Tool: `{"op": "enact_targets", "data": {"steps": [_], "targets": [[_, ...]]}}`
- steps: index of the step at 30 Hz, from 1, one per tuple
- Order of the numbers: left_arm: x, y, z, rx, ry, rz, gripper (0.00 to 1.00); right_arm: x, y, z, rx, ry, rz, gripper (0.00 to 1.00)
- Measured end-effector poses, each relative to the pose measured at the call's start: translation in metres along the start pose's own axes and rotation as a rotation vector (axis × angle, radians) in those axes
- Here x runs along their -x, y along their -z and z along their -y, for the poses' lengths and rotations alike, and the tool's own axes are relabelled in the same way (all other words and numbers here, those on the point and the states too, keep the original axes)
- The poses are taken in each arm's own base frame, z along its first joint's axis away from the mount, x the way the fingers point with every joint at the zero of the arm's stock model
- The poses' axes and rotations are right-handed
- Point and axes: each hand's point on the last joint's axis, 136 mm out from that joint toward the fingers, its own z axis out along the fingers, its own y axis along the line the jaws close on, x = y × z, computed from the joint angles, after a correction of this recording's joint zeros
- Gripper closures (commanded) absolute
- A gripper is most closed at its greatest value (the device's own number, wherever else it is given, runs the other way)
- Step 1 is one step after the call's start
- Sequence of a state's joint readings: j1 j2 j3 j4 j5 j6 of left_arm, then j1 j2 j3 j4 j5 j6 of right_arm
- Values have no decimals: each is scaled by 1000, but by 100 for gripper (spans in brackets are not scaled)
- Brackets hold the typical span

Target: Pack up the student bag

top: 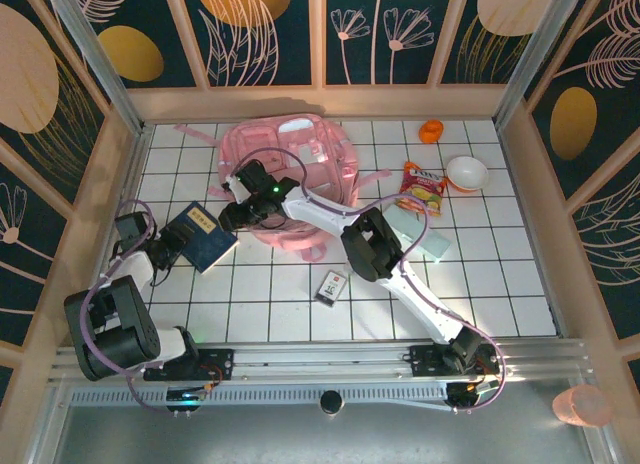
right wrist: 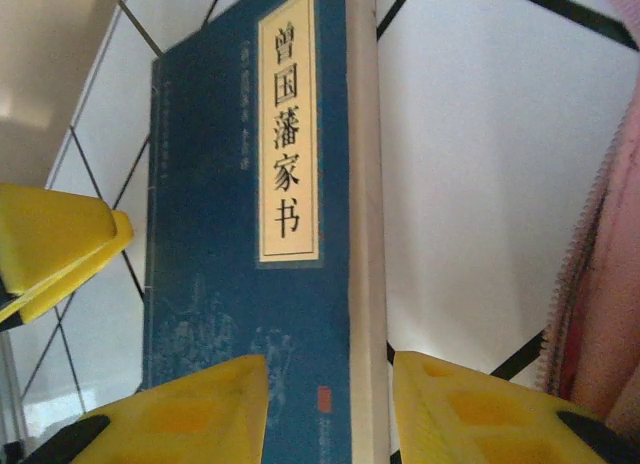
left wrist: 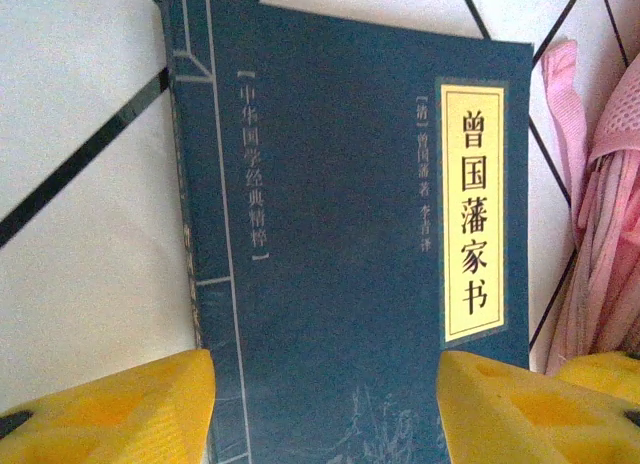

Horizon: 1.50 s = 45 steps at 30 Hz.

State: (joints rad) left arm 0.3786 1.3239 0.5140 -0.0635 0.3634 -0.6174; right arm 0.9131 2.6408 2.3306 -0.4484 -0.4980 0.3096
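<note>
Left gripper and right gripper both apart over the book; closing together they could clash, or shove it against the bag.

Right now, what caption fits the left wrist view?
Left fingers frame a blue book on white tiles, beside the pink student bag.

In the top view the right arm covered the front of the bag, and the left gripper hid the left corner of the book. The print on the packet was too small to read, and a pink object beyond the rail was blurred. In both wrist views the book ran off the bottom edge and the bag off the right.
</note>
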Motion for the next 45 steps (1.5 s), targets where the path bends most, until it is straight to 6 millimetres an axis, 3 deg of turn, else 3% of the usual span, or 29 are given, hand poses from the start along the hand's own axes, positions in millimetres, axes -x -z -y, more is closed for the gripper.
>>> {"op": "enact_targets", "data": {"steps": [15, 30, 39, 45], "targets": [[-15, -8, -13, 11, 25, -36, 49, -12, -10, 7, -58, 113, -30, 75], [-14, -13, 10, -123, 39, -59, 50, -12, -12, 20, -154, 171, -31, 85], [-16, -14, 36, -206, 8, -63, 50, -4, -4, 36, -193, 172, -17, 87], [-39, -9, 79, -373, -39, -166, 50, -2, -5, 33, -181, 177, -10, 88]]}}
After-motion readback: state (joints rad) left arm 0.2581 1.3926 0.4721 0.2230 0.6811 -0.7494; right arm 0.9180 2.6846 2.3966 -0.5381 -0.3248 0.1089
